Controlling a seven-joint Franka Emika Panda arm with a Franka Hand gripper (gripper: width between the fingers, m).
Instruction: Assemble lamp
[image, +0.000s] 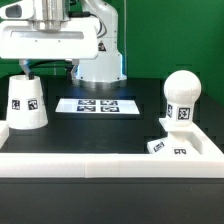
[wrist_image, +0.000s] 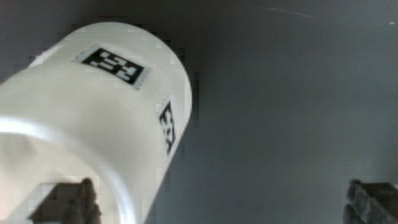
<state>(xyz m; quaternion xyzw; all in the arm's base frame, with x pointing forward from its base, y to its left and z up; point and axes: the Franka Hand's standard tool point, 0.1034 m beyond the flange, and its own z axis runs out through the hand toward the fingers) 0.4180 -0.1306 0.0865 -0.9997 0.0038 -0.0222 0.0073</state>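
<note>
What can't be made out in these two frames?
- Exterior view: base partly behind the white front wall.
- Wrist view: shade cut off by the frame edge; bulb and base absent.

My arm comes down from above at the exterior view's left, the wide white wrist block held level and the hand pointing straight down at the table. My gripper (image: 27, 68) hangs low, both dark fingers (image: 26, 67) showing beneath the block in the exterior view. In the wrist view my two dark fingertips (wrist_image: 68, 203) stand well apart at opposite sides of the picture, so the jaws are spread wide. Nothing is pinched between them. Whether either fingertip touches anything, I cannot tell.
</note>
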